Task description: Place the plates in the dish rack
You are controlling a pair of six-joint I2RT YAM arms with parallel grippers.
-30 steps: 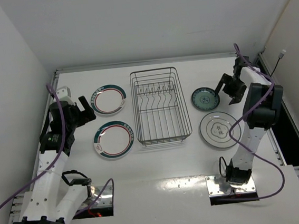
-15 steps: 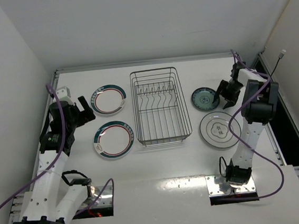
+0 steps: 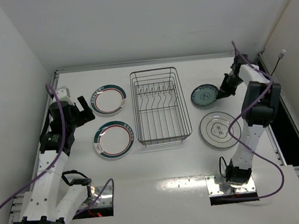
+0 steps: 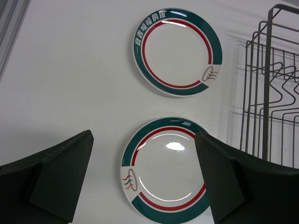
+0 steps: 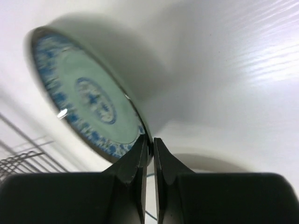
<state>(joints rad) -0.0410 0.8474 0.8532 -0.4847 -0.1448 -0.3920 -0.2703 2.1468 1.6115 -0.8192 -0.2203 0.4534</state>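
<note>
Two views are telling the same thing: both are showing the right tool (image 5: pixel 150 140) almost closed, its fingers pinching the teal plate (image 5: pixel 88 105) by the rim. Overhead, that plate is sitting just right of the dish rack (image 3: pixel 158 107) on the bench (image 3: pixel 160 164). The left tool (image 4: pixel 145 172) is hanging wide open, holding nothing, over a green-ringed plate (image 4: pixel 164 170).

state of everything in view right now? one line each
left gripper: open, empty
right gripper: shut on teal plate rim
teal plate: gripped, held edge looks raised
far green-rimmed plate: flat on table
near green-rimmed plate: flat on table
grey-line plate: flat on table
dish rack: empty
</note>
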